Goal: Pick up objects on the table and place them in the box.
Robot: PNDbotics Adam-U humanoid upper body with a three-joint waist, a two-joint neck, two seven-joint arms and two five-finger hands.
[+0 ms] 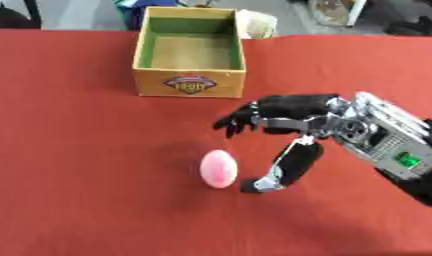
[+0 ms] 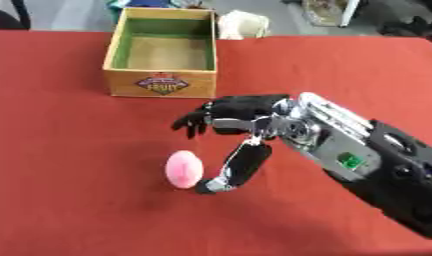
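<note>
A pink ball [image 1: 218,168] lies on the red tablecloth, in front of the box. The wooden box [image 1: 189,82] with green inner walls stands at the far middle of the table and looks empty. My right hand [image 1: 285,120] reaches in from the right and hovers just right of the pink object. It is open: the fingers [image 1: 237,121] stretch out behind and above the object, and the thumb [image 1: 285,167] points down beside it, its tip close to the object's right side. My left hand shows in neither view.
The red tablecloth [image 1: 79,175] covers the whole table. A pale crumpled thing [image 2: 241,24] lies just behind the box's right corner. Dark clutter sits beyond the table's far edge.
</note>
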